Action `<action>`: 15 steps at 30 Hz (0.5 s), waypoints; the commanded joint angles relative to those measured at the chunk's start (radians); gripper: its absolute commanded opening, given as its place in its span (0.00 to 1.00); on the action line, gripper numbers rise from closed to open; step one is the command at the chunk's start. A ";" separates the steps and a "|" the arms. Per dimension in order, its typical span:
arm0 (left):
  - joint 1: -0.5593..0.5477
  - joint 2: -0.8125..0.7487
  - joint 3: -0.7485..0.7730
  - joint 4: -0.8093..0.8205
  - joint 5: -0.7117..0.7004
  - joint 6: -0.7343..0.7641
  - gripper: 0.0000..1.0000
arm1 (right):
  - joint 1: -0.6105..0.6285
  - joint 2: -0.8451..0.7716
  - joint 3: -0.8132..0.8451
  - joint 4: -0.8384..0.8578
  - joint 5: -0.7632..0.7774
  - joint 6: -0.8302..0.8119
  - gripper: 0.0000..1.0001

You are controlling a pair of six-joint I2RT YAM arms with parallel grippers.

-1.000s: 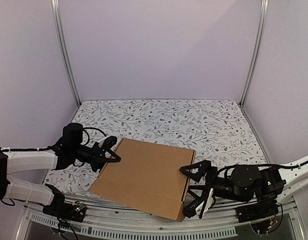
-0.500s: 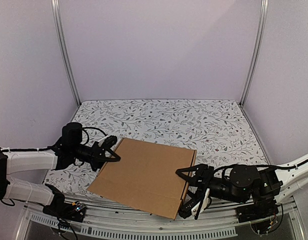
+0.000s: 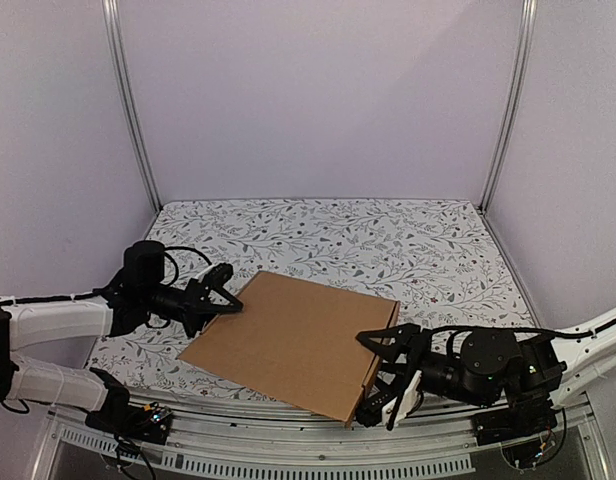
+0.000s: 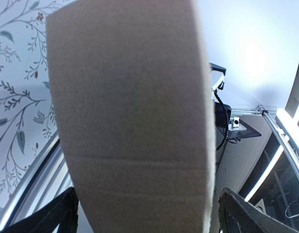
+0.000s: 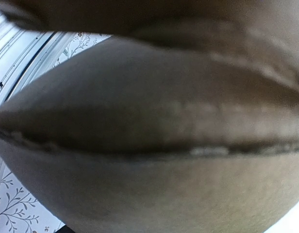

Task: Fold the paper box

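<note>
The paper box [image 3: 293, 340] is a flat brown cardboard shape held closed in the air well above the near middle of the table. At its left corner my left gripper [image 3: 226, 292] is open. In the left wrist view the box's edge [image 4: 130, 121] passes between the spread fingers [image 4: 237, 216] with a gap on the right side. My right gripper [image 3: 383, 375] straddles the box's right side wall, one finger above the lid and one below, shut on it. Cardboard [image 5: 149, 194] fills the right wrist view, and that gripper's fingers are hidden there.
A floral tablecloth [image 3: 388, 245] covers the table. Aluminium posts [image 3: 128, 110] and pale walls enclose it at the back and sides. A metal rail [image 3: 288, 455] runs along the near edge, just under the box's front corner.
The left gripper's fingers have spread and let go of the box's left corner. The right gripper closed on the right side wall. The box has shifted slightly to the right.
</note>
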 commanded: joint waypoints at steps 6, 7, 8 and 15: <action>0.025 -0.117 0.165 -0.521 -0.288 0.348 0.99 | 0.005 -0.035 -0.020 0.022 0.136 0.294 0.43; 0.028 -0.141 0.188 -0.596 -0.335 0.381 1.00 | 0.005 -0.043 -0.025 0.015 0.140 0.323 0.43; 0.031 -0.164 0.217 -0.657 -0.389 0.419 1.00 | 0.006 -0.057 -0.038 0.006 0.138 0.383 0.43; 0.031 -0.320 0.357 -0.932 -0.770 0.583 0.99 | -0.037 -0.132 -0.118 -0.013 0.083 0.652 0.43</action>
